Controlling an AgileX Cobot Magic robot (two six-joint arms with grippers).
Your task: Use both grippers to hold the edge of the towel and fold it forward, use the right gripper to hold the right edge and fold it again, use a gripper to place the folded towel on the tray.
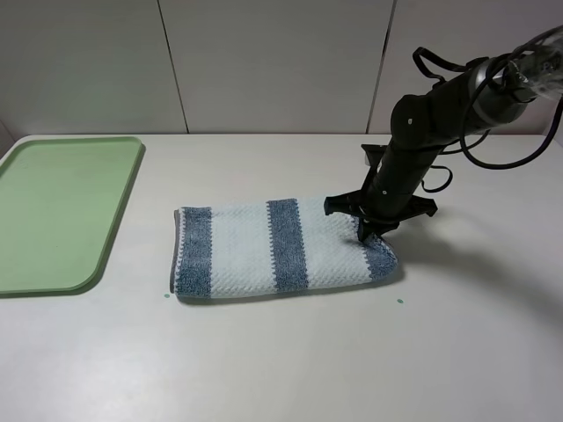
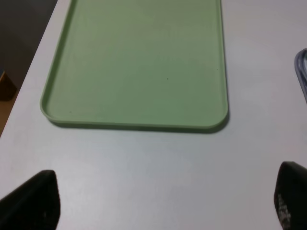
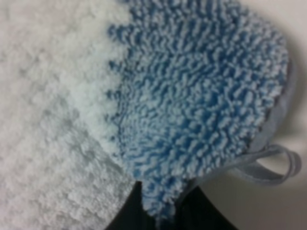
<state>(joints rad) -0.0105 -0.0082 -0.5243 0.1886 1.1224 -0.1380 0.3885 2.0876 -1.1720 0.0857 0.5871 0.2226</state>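
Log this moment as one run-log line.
phase: second fold pending | towel: folded once, on table | right gripper: shut on towel's right edge | left gripper: open, near tray | tray: empty

**A:** Is there any writing, number or logo you can read?

**B:** None. The towel [image 1: 281, 251] has only stripes, and the tray [image 1: 53, 211] is plain green with no label.

**A:** What about the small marks on the bench [image 1: 281, 369]?

**B:** They are two green specks, one [image 1: 167, 295] at 8 o'clock from the towel and the other [image 1: 400, 301] at 4 o'clock. They are dots, not characters.

**A:** And the left end effector [image 2: 160, 203]?

**B:** One finger [image 2: 290, 206] has faint whitish marks, but they are too blurred to read as letters.
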